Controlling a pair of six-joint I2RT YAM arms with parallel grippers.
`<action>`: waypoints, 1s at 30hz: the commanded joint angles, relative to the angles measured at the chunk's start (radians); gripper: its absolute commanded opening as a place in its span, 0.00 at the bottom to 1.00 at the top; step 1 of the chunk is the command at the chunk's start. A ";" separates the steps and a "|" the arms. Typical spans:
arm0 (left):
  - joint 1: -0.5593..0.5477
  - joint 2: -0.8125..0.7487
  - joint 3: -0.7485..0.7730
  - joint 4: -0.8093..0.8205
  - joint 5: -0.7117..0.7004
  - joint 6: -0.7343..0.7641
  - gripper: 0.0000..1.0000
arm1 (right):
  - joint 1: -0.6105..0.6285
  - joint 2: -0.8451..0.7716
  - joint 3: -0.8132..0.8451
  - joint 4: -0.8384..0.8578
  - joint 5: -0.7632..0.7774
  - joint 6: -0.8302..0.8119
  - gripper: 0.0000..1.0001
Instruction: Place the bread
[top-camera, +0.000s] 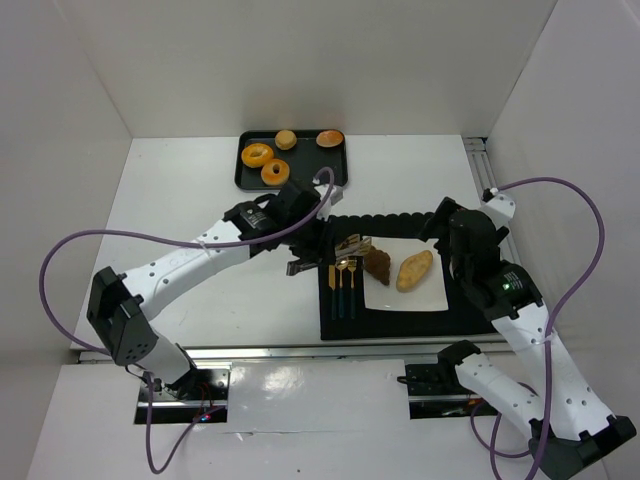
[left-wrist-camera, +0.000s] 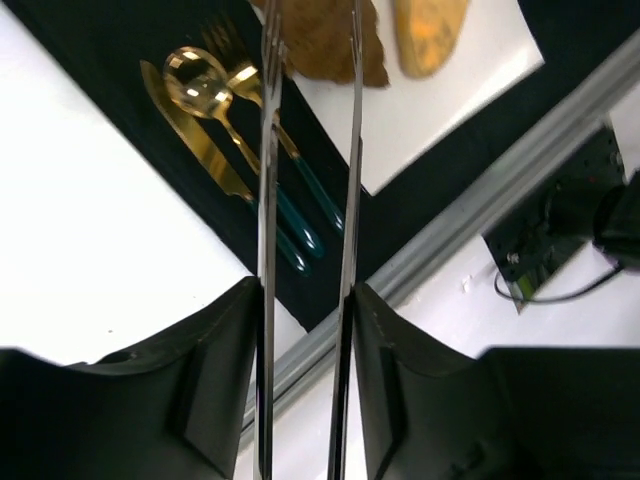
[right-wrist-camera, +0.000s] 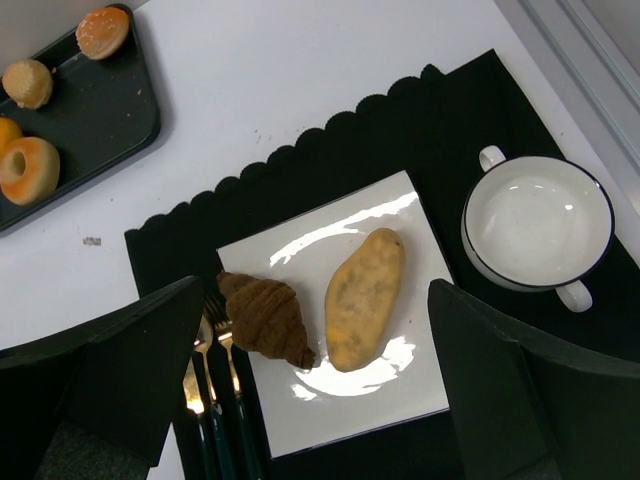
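Left tool (left-wrist-camera: 305, 340) clamps metal tongs (left-wrist-camera: 266, 250), tips near croissant (right-wrist-camera: 265, 318) on plate (right-wrist-camera: 400, 400).

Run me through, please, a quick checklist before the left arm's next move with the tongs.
1. Left gripper hold on the tongs: ok, part open around both arms.
2. Tongs' tips empty: cannot tell, they are cut off in the left wrist view.
3. Croissant on the white plate: ok, at its left edge, beside the long roll.
4. Right gripper free: ok, open and empty.
5. Gold cutlery clear of the tongs: cannot tell, it lies close beside the plate.
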 joint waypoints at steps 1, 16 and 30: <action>0.019 -0.068 0.033 -0.004 -0.106 -0.026 0.51 | 0.007 -0.011 0.042 -0.021 -0.003 0.000 1.00; 0.236 -0.253 -0.203 -0.036 -0.320 -0.145 0.46 | 0.007 -0.011 0.004 0.001 -0.003 0.000 1.00; 0.154 -0.232 -0.581 0.353 -0.524 -0.309 0.54 | 0.007 0.009 -0.015 0.022 -0.035 0.000 1.00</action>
